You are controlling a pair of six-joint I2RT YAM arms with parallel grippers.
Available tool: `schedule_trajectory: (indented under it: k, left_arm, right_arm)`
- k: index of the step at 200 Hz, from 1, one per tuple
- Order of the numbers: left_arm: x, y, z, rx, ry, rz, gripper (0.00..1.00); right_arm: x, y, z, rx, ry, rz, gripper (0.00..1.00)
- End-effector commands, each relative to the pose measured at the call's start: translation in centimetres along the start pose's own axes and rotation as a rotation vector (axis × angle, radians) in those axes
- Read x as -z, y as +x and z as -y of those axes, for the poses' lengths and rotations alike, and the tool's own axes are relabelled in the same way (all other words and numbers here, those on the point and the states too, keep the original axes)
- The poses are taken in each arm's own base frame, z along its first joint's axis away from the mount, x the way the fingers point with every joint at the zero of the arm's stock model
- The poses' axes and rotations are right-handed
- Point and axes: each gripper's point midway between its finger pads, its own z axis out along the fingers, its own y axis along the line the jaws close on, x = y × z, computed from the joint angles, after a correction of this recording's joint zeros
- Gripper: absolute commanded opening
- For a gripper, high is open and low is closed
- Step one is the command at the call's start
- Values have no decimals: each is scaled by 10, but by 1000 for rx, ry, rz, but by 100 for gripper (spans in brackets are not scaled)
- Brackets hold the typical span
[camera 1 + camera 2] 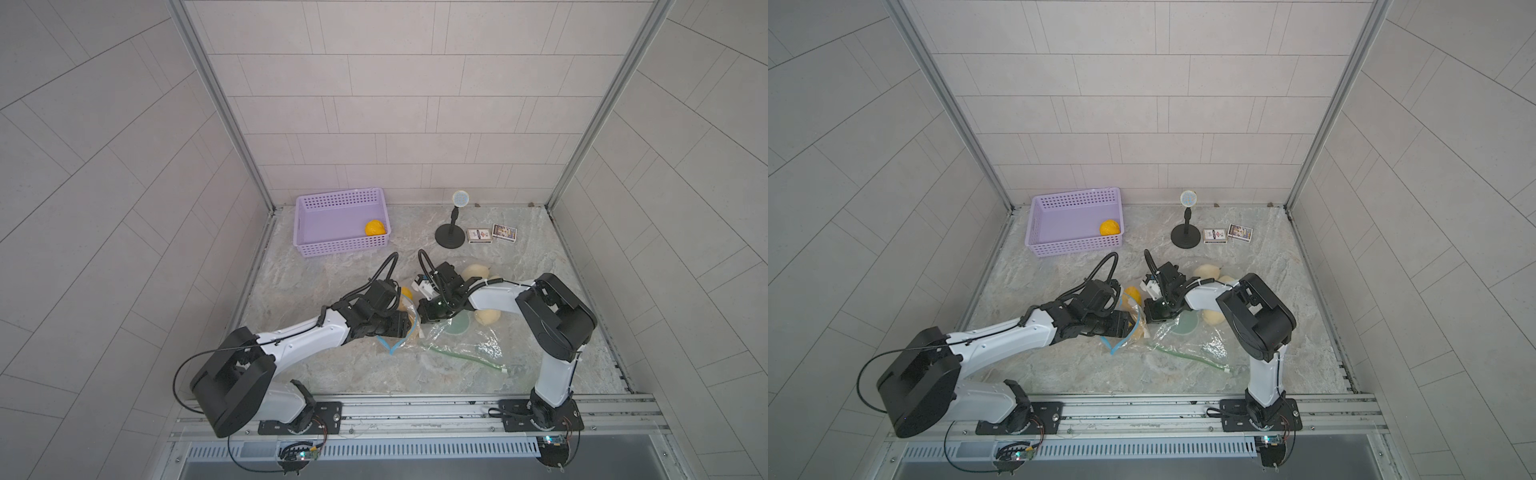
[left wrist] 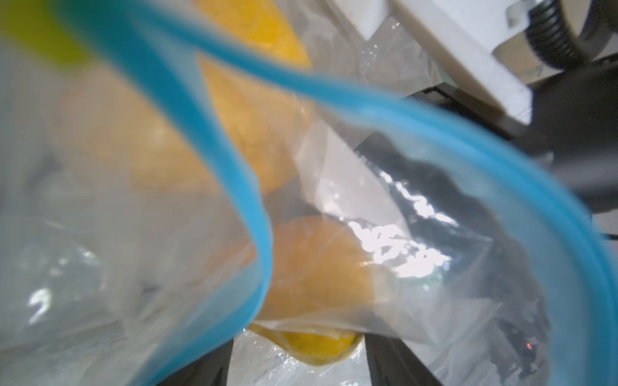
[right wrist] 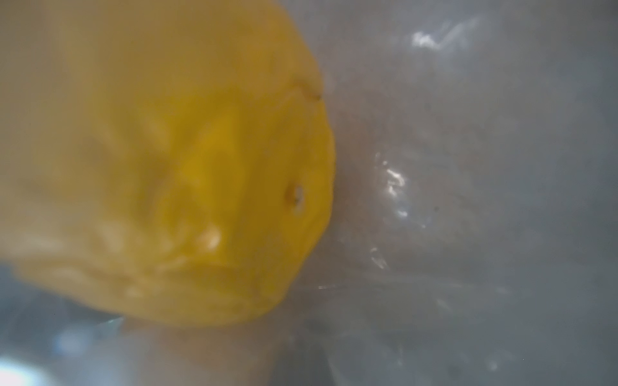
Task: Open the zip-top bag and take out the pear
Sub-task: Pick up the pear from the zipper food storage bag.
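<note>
Yellow fruit point(image 3: 200, 173) blurred in right wrist view (zip-top bag point(image 3: 468, 150) hazy too)

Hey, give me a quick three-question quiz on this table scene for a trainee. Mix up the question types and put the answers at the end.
1. True or false: the purple basket holds a single yellow fruit.
2. In the left wrist view, the seal strip of the zip-top bag is: A) red, B) blue, C) black.
3. Fill in: ___ small boxes lie beside the black stand.
Key: 1 true; 2 B; 3 two.
</note>
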Motion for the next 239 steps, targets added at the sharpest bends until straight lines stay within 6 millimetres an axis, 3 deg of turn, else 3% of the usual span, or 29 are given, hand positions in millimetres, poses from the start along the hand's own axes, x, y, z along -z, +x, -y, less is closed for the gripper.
schedule_trajectory:
  k: [1, 20, 64, 119, 153, 169, 192, 215, 239]
  left_arm:
    - [-11, 0, 10, -16, 21, -23, 69]
    - [-22, 5, 6, -13, 8, -47, 63]
    - [-38, 11, 18, -46, 27, -98, 64]
    - [-46, 49, 21, -72, 37, -224, 77]
    - [-55, 59, 24, -83, 44, -263, 79]
    - [-58, 61, 16, -99, 3, -275, 72]
    - [-52, 52, 5, -113, -41, -252, 46]
    - [-34, 30, -6, -118, -92, -180, 45]
    - [-13, 14, -1, -134, -84, -118, 44]
  right_arm:
    - [-18, 36, 33, -61, 114, -108, 0]
    - [-18, 37, 33, -60, 115, -110, 0]
    - [-19, 38, 34, -60, 112, -111, 0]
    - [-20, 39, 34, -62, 111, -115, 0]
    - [-22, 36, 33, -64, 102, -111, 0]
    - [-21, 36, 32, -65, 102, -107, 0]
    - [-19, 37, 31, -60, 101, -109, 0]
    - [-18, 39, 32, -61, 105, -109, 0]
    - [-17, 39, 33, -62, 110, -106, 0]
